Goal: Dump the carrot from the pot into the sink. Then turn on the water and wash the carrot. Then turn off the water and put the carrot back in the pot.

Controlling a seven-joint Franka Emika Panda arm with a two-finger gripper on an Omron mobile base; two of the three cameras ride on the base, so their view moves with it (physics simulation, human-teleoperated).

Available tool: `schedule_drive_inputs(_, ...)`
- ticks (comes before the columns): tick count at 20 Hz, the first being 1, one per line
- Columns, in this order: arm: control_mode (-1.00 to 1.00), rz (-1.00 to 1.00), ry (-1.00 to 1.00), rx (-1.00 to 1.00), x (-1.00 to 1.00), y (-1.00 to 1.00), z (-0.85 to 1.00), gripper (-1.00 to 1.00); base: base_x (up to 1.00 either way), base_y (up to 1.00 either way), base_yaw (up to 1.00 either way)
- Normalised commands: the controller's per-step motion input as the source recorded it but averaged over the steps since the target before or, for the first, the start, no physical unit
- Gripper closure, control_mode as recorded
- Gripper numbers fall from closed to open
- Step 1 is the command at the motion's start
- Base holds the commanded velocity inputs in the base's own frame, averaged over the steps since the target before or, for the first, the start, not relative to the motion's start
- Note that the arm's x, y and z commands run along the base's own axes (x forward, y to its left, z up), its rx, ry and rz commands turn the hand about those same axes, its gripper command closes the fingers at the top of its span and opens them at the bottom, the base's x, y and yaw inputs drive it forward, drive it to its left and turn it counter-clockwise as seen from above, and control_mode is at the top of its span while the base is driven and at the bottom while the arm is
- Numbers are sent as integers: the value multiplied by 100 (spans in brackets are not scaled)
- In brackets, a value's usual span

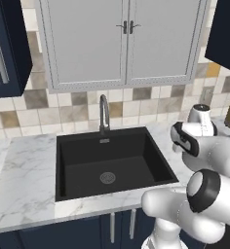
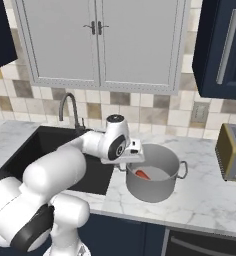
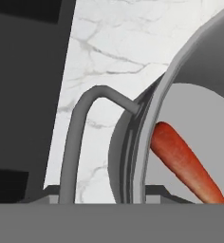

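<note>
Your gripper [image 2: 135, 159] sits at the left rim of the pot [image 2: 160, 187], right at its loop handle [image 3: 80, 123]; you can't tell how far the jaws have closed or whether they grip it. The carrot [image 2: 142, 174] lies inside the pot, on the counter [image 2: 210, 200] just right of the sink [image 1: 78, 146].

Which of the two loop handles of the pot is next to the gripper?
The handle facing the sink, on the pot; the gripper sits at it. The other handle faces the toaster.
</note>
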Motion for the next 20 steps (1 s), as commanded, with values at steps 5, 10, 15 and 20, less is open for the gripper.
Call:
schedule_drive_inputs(5, -100, 13, -1, 15, -28, 58, 48, 100, 0, 0, 0)
schedule_drive_inputs(10, -100, 5, -1, 6, -34, 54, 100, 100, 0, 0, 0)
schedule_drive_inputs(15, -100, 1, 0, 3, -43, 48, 87, 100, 0, 0, 0)
schedule_drive_inputs(20, -100, 3, -4, 6, -43, 52, 70, 100, 0, 0, 0)
